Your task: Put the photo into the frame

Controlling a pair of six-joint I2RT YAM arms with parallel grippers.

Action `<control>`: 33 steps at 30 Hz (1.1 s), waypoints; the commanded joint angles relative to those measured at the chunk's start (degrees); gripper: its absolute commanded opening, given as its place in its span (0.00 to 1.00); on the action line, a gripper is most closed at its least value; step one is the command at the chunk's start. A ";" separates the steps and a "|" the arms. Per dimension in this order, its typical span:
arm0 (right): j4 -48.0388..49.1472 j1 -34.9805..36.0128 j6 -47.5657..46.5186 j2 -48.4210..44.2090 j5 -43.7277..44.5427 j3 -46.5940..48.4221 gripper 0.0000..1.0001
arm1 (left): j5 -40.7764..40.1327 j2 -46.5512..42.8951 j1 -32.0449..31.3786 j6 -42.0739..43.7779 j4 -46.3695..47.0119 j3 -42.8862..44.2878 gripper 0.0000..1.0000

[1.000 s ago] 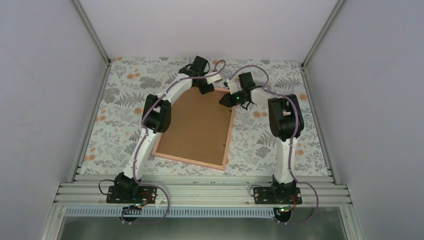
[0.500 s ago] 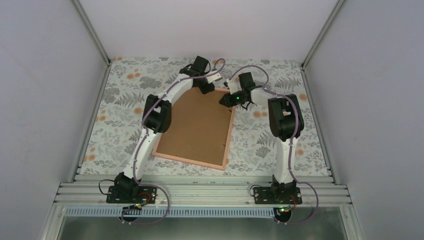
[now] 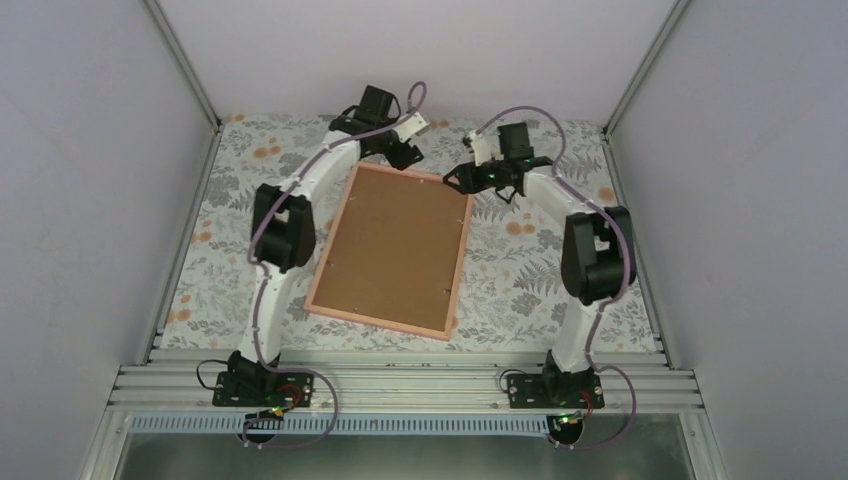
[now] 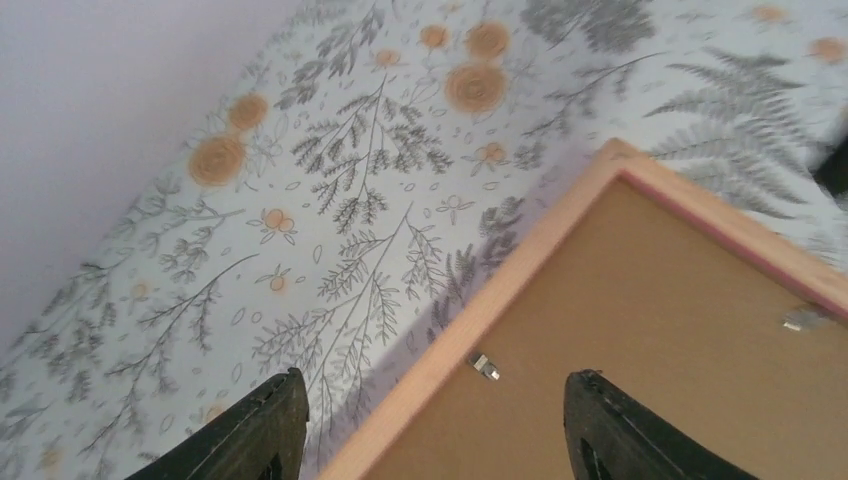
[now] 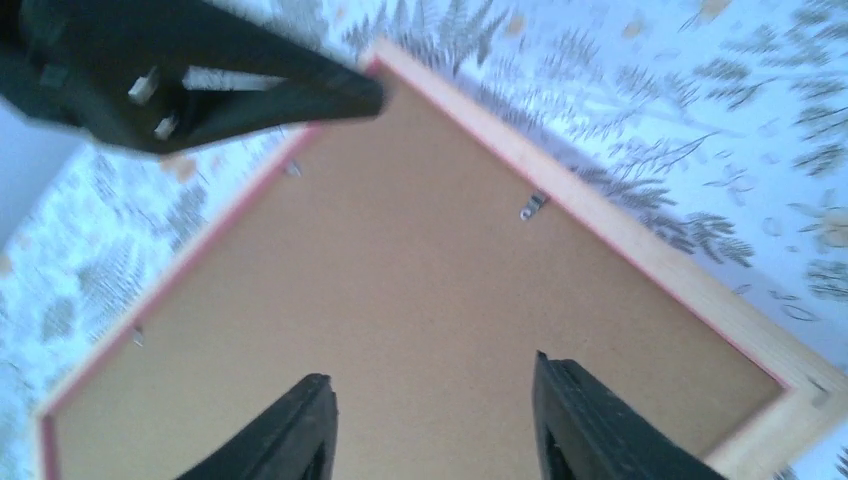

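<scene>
The frame (image 3: 460,268) lies face down on the table, its pink and pale wood rim around a brown backing board (image 3: 395,245). The photo is hidden. My left gripper (image 3: 407,152) hovers just beyond the middle of the frame's far edge. It is open, with the frame's rim (image 4: 560,240) and a small metal tab (image 4: 484,366) showing between its fingers (image 4: 265,425). My right gripper (image 3: 453,178) hangs over the far right corner, open and empty above the backing board (image 5: 400,250). The rim (image 5: 640,240) runs to its right. The left gripper's dark fingers (image 5: 220,75) show at the top left of the right wrist view.
A floral cloth (image 3: 520,280) covers the table. Grey walls (image 3: 90,200) close in on the left, right and far sides. Small metal tabs (image 5: 532,206) sit along the frame's inner edge. The arm bases (image 3: 250,378) stand on the rail at the near edge.
Both grippers have opened and lifted off the frame's far edge. Both have drawn back slightly toward the far side, and both elbows have swung outward.
</scene>
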 commanded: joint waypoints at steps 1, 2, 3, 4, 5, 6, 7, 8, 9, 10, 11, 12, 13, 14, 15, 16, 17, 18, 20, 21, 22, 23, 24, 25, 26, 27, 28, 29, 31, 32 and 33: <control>-0.12 -3.66 1.67 -7.41 -3.23 -4.52 0.52 | 6.03 -14.98 0.29 0.30 8.03 -17.64 0.65; -0.74 -4.51 1.84 -8.90 -3.87 -5.38 0.57 | 6.90 -18.22 0.09 1.50 10.26 -22.55 0.65; -1.39 -5.39 1.92 -9.82 -4.26 -6.36 0.65 | 7.85 -20.93 -0.24 2.55 11.75 -26.63 0.66; -1.79 -6.22 2.18 -10.93 -4.68 -7.52 0.71 | 8.98 -23.15 -0.71 3.97 12.37 -29.85 0.66; -2.15 -7.18 2.27 -12.03 -5.18 -8.67 0.75 | 10.11 -25.16 -1.35 5.73 12.42 -32.88 0.66; -2.38 -8.00 2.34 -13.09 -5.69 -10.04 0.77 | 10.79 -27.05 -2.10 7.91 12.23 -35.58 0.66; -2.67 -8.94 2.21 -14.19 -6.19 -11.22 0.80 | 10.68 -28.66 -3.20 10.29 12.36 -38.36 0.66; -2.95 -9.67 2.00 -14.94 -6.55 -12.48 0.81 | 10.10 -30.08 -4.43 12.48 12.71 -41.04 0.66; -3.34 -10.26 1.41 -15.66 -6.92 -13.56 0.81 | 8.97 -31.06 -6.18 13.92 13.35 -44.20 0.65; -3.77 -10.74 1.13 -16.08 -7.33 -14.61 0.80 | 7.89 -31.77 -7.48 14.46 14.35 -45.92 0.65; -4.09 -11.14 0.94 -16.38 -7.65 -15.70 0.79 | 7.25 -31.96 -8.34 14.49 15.46 -47.14 0.65; -4.15 -11.36 0.92 -16.57 -7.95 -16.82 0.77 | 6.98 -31.57 -9.14 14.02 16.48 -47.58 0.64; -3.80 -11.42 1.11 -16.75 -8.35 -18.13 0.74 | 6.60 -30.67 -9.78 13.43 17.26 -47.54 0.63; -3.26 -11.43 1.42 -16.74 -8.86 -19.39 0.71 | 5.99 -29.32 -10.44 12.92 17.80 -46.89 0.62; -2.53 -11.43 1.82 -16.61 -9.51 -20.57 0.68 | 5.42 -27.76 -10.99 12.77 18.05 -45.97 0.59; -1.73 -11.50 2.19 -16.28 -9.98 -21.55 0.64 | 4.94 -26.20 -11.56 12.76 18.24 -44.95 0.56; -1.10 -11.44 2.38 -15.68 -10.27 -22.20 0.61 | 4.45 -24.53 -12.03 12.85 18.48 -44.01 0.53; -0.77 -11.47 2.49 -14.92 -10.56 -22.43 0.57 | 3.81 -22.33 -12.43 13.04 18.65 -42.84 0.50; -0.62 -11.50 2.54 -13.03 -11.13 -21.97 0.52 | 3.25 -19.26 -13.10 13.30 18.68 -40.35 0.44; -0.59 -11.49 2.72 -11.98 -11.42 -21.58 0.49 | 3.27 -17.68 -13.30 13.42 18.69 -39.03 0.42; -0.56 -11.43 2.89 -11.00 -11.67 -21.22 0.48 | 3.18 -16.30 -13.42 13.47 18.63 -37.77 0.40; -0.57 -11.47 3.07 -10.08 -11.96 -20.79 0.46 | 2.88 -14.80 -13.57 13.62 18.53 -36.29 0.38; -0.53 -11.45 3.29 -9.23 -12.19 -20.47 0.43 | 2.61 -13.52 -13.60 13.58 18.40 -34.81 0.36; -0.52 -11.44 3.41 -8.09 -12.46 -20.25 0.41 | 2.49 -12.09 -13.61 13.70 18.04 -33.28 0.35; -0.43 -11.43 3.64 -7.35 -12.80 -19.99 0.40 | 2.41 -10.83 -13.61 13.91 17.58 -31.73 0.35; -0.24 -11.43 3.98 -6.56 -13.10 -19.82 0.38 | 2.48 -9.73 -13.61 14.19 17.26 -30.18 0.34; -0.11 -11.43 4.22 -5.87 -13.29 -19.73 0.38 | 2.51 -8.67 -13.70 14.46 16.95 -29.05 0.33; -0.01 -11.45 4.36 -5.02 -13.62 -19.55 0.37 | 2.65 -7.74 -13.70 14.67 16.69 -27.90 0.33; 0.16 -11.50 4.78 -3.40 -14.18 -19.06 0.36 | 2.74 -5.99 -13.76 14.77 16.06 -25.91 0.33; 0.30 -11.48 5.03 -2.50 -14.63 -18.80 0.35 | 3.01 -5.25 -13.83 14.95 15.71 -24.99 0.33; 0.52 -11.46 5.22 -1.81 -14.88 -18.53 0.35 | 3.20 -4.55 -13.87 15.13 15.40 -24.34 0.33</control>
